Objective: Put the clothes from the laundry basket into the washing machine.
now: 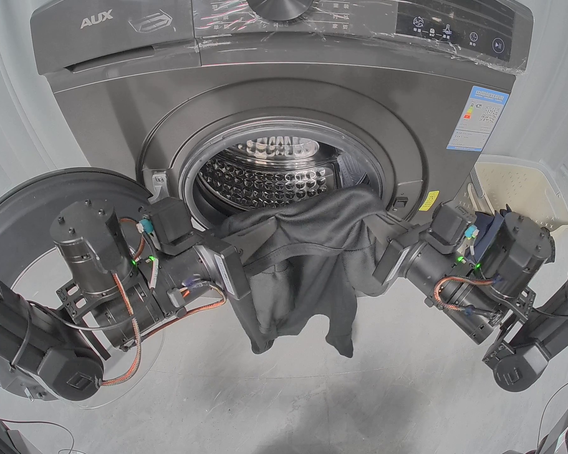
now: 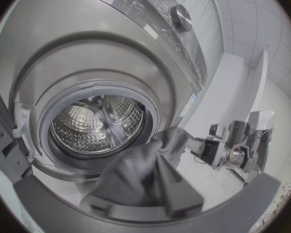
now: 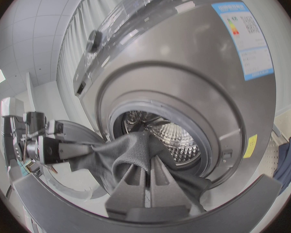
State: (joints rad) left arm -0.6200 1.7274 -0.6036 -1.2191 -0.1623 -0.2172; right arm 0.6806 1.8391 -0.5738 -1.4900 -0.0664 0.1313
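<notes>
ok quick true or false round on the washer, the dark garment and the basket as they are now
1. The washing machine door is open. True.
2. Only the left end effector grips the dark garment. False: the right end effector is shut on it, the left one is opening, and the cloth spans between them.
3. The drum is packed with clothes. False: its bare metal wall shows and no clothes lie inside.
4. Part of the dark garment hangs below the opening, outside the machine. True.
5. The laundry basket stands at the machine's right side with a blue garment in it. True.
</notes>
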